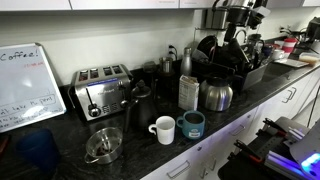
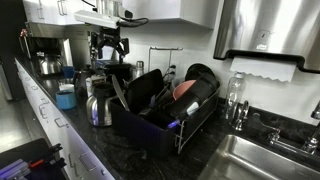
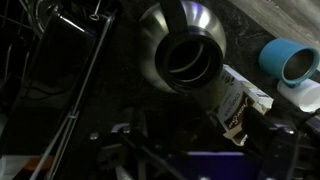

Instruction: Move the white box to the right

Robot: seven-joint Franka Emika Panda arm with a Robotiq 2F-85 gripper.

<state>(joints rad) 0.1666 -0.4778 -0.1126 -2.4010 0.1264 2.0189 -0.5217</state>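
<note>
The white box [image 1: 188, 92] stands upright on the dark counter, right next to the steel kettle [image 1: 216, 95]. In the wrist view the box [image 3: 236, 100] is seen from above, beside the kettle's round top [image 3: 185, 55]. My gripper [image 1: 230, 42] hangs high above the kettle and the dish rack, apart from the box. It also shows in an exterior view [image 2: 109, 46], with its fingers spread and nothing between them. In the wrist view the fingers [image 3: 195, 138] are dark and hard to make out.
A teal mug [image 1: 192, 124] and a white mug [image 1: 164, 129] stand in front of the box. A toaster [image 1: 102, 92], a black jug [image 1: 139, 104] and a whiteboard [image 1: 25, 85] are further along. A black dish rack [image 2: 150, 130] and a sink [image 2: 265, 160] lie past the kettle.
</note>
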